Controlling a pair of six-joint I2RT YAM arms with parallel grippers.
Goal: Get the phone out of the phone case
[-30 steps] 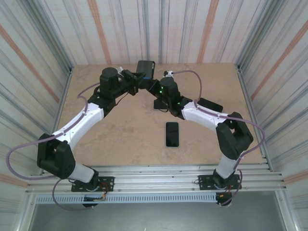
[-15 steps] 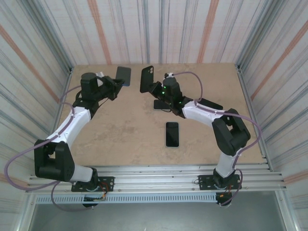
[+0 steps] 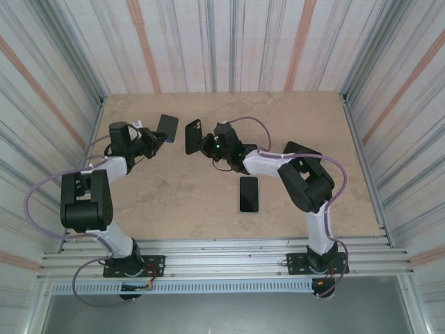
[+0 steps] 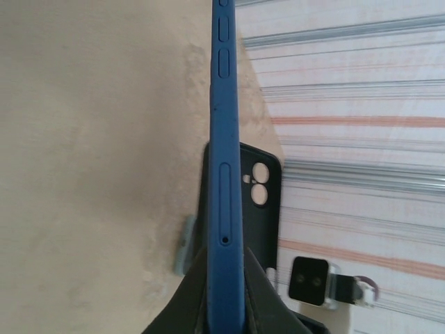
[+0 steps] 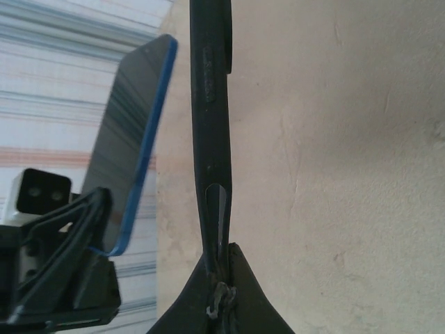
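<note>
Left gripper [image 3: 154,132]: clenched on the lower end of the blue phone [image 4: 226,174], which stands edge-on between its jaws.
Right gripper [image 3: 206,142]: clamped on one end of the black phone case [image 5: 211,125], which extends straight out from its jaws.
Phone position: outside the case, facing it across a gap, not touching.
Case detail: camera openings visible beyond the left jaws.
Second phone [image 3: 249,194]: flat on the table [image 3: 174,188], on the near side of the right jaws and apart from them.
</note>
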